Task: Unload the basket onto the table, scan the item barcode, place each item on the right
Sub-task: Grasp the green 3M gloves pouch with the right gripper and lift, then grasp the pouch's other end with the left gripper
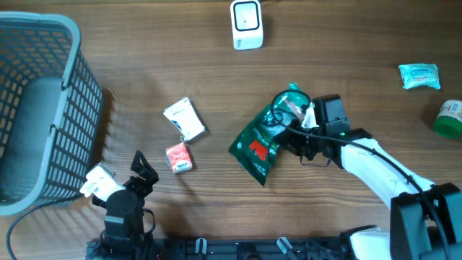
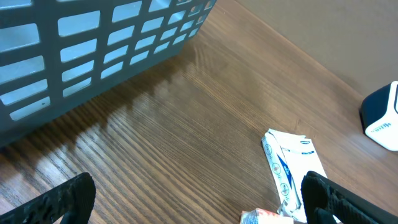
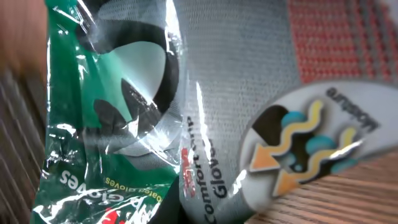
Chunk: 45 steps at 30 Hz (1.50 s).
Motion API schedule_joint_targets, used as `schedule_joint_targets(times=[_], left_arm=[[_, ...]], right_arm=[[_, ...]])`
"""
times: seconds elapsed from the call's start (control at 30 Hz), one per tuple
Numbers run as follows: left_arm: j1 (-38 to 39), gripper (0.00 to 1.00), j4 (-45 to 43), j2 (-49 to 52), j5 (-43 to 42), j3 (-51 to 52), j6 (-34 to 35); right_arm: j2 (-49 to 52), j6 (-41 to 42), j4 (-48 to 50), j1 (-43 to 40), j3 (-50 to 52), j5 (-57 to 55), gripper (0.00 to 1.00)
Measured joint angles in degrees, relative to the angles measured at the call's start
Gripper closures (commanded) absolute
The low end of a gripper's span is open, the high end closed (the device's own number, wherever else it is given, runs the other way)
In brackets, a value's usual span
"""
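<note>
Clenched, the right jaws sit midway along the right long edge of the green glove packet (image 1: 261,141), and the overhead view suggests they have pinched its thin crinkled film. The packet is being lifted off the bench (image 1: 346,43) at a tilt, well short of the white scanner (image 1: 247,24) standing at the far edge. The right wrist view is filled with glossy wrapping and printed card, so how much material sits between the jaws cannot be made out. The left jaws are spread wide and hold nothing, raised near the basket (image 1: 43,108), with a white packet (image 1: 184,119) and a red packet (image 1: 178,157) just ahead of them. The main risk, as I judge it, is the hold itself: a pinch on slick film alone could slip or tear as the packet lifts, dropping it back on the bench. The packet may also droop and fold from one end, so the barcode, which I cannot find in any view, could end up creased, shining with glare, or turned away from the scanner. A low carry could drag the packet along the bench.
</note>
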<state>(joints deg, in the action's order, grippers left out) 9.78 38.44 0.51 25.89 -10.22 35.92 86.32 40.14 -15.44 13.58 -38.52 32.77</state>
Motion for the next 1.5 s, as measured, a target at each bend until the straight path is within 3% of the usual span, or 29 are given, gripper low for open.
schedule_joint_targets(times=[0.13,0.33,0.57,0.7,0.83,1.0,1.13,1.3,1.43,1.5], left_arm=[[0.0,0.0,0.0,0.0,0.0,0.0,0.0],[0.0,0.0,0.0,0.0,0.0,0.0,0.0],[0.0,0.0,0.0,0.0,0.0,0.0,0.0],[0.0,0.0,0.0,0.0,0.0,0.0,0.0],[0.0,0.0,0.1,0.0,0.0,0.0,0.0],[0.0,0.0,0.2,0.0,0.0,0.0,0.0],[0.0,0.0,-2.3,0.0,0.5,0.0,0.2],[0.0,0.0,-8.2,0.0,-8.1,0.2,2.0],[0.0,0.0,-13.7,0.0,-20.3,0.2,6.0],[0.0,0.17,-11.0,0.0,-25.3,0.2,6.9]], right_arm=[[0.0,-9.9,-5.8,0.0,-0.3,-0.3,0.96],[0.1,-13.2,-7.2,0.0,-0.3,-5.7,0.96],[0.1,-18.3,-5.3,0.0,-0.3,-3.7,0.96],[0.1,-25.4,0.2,0.0,-0.3,7.1,0.96],[0.2,-39.8,5.4,0.1,-0.4,27.7,0.96],[0.2,-51.1,5.7,0.0,-0.4,26.6,0.96],[0.2,-60.5,7.1,0.0,-0.4,36.9,0.96],[0.2,-63.5,7.2,0.0,-0.4,41.8,0.96],[0.2,-63.3,7.2,0.0,-0.4,41.6,0.96],[0.2,-62.1,7.2,0.0,-0.4,41.3,0.96]])
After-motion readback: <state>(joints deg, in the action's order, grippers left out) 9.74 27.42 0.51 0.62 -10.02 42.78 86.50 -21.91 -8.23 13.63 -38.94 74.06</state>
